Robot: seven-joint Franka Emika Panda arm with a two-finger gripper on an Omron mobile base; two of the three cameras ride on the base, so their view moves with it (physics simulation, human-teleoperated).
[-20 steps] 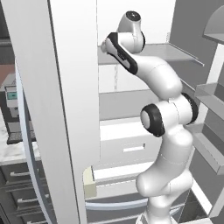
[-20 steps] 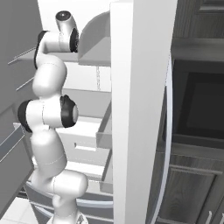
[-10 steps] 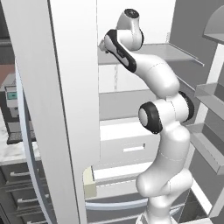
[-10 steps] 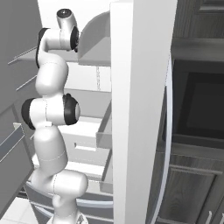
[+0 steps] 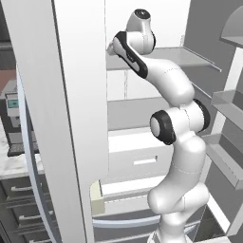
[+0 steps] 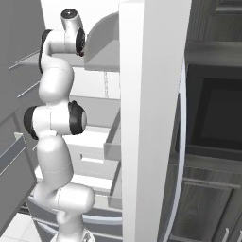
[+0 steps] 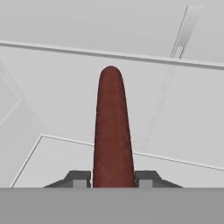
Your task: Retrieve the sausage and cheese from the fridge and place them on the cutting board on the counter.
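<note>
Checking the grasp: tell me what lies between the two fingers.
In the hand view, the sausage lies between the fingers, pointing straight away from them.

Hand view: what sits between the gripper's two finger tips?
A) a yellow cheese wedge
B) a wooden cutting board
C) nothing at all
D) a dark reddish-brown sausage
D: the sausage stands lengthwise between the two dark fingertips of the gripper, which flank its base.

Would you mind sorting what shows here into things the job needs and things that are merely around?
Job:
- sausage, held between the fingertips of the gripper
- fridge, doors open
- counter

Merely around:
- coffee machine on the counter
- wall oven
</note>
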